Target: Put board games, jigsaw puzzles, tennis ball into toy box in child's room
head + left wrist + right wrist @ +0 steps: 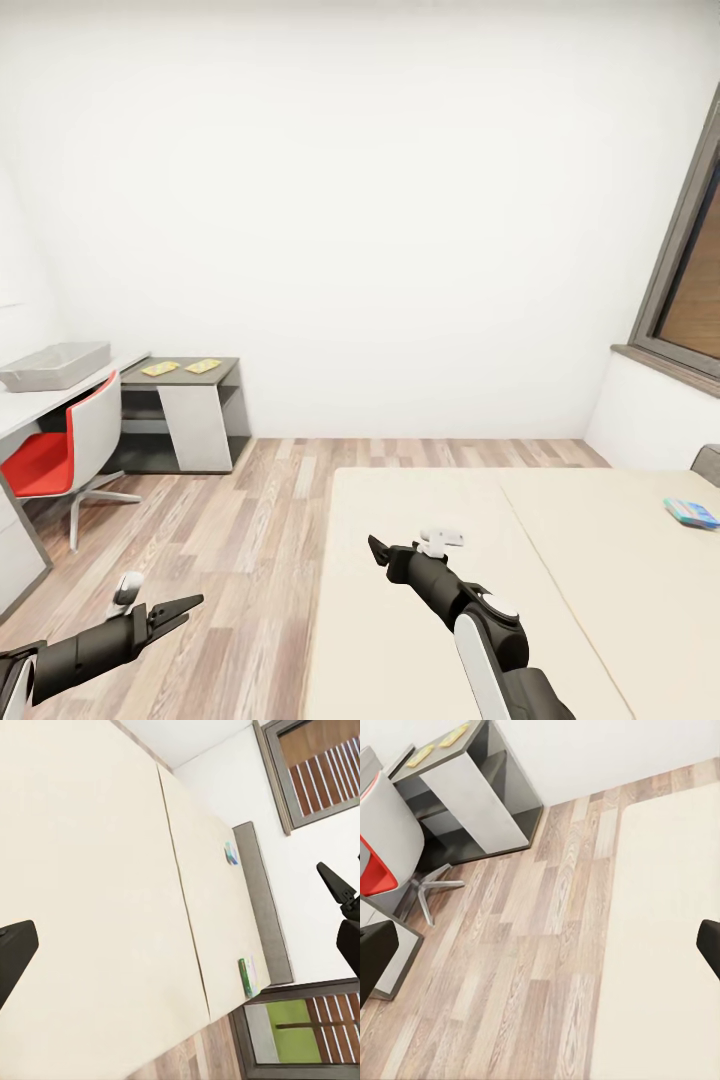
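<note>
The grey toy box (55, 365) stands on the pale table (20, 410) at the far left. Two flat yellow boards (160, 369) (203, 365), seemingly the jigsaw puzzles, lie on the lower dark cabinet (225, 375) beside it. The beige bed (480, 560) fills the lower right. A blue board game (690, 512) (232, 853) lies near its headboard, and a white-and-green one (248, 976) further along. My left gripper (180, 610) (180, 930) hangs open over the floor. My right gripper (380, 552) (540, 952) is open above the bed's near edge. The tennis ball is out of view.
A red and grey swivel chair (60, 450) stands at the table. Wood floor (250, 520) runs between the bed and the desk. A dark-framed window (690, 270) is in the right wall, and the grey headboard (262, 907) runs below it.
</note>
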Tool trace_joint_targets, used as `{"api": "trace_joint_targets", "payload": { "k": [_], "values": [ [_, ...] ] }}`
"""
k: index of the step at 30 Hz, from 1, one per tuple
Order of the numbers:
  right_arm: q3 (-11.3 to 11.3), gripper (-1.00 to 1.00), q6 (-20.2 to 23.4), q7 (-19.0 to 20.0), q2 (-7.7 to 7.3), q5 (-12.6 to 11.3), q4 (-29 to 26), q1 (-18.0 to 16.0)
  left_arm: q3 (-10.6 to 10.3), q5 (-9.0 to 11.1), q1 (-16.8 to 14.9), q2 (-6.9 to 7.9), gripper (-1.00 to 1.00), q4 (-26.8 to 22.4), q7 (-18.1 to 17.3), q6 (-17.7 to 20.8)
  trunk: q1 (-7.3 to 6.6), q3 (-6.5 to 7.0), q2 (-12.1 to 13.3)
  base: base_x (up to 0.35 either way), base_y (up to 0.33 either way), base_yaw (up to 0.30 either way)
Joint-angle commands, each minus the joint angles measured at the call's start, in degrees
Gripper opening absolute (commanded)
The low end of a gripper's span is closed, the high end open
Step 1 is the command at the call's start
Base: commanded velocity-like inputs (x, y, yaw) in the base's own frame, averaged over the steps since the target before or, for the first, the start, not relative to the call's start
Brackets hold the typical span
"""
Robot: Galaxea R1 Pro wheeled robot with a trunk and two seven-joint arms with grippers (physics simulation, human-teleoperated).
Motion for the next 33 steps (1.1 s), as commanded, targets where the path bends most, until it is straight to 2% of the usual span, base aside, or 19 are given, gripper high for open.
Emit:
{"api": "trace_joint_targets", "payload": {
  "k": [1,33],
  "values": [
    [-0.06,1.00,0.28,0.13,0.02,-0.09,-0.04,-0.01,0.05,0.01,-0.02,0.00,1.00,0.01,-0.20,0.59,0.02,-0.03,-0.05,-0.030,-0.040,0.000],
    [-0.06,1.00,0.27,0.13,0.02,0.08,-0.04,-0.01,0.05,0.01,-0.02,0.00,1.00,0.01,-0.20,0.59,0.02,-0.03,-0.05,-0.013,-0.019,0.000]
  ]
}}
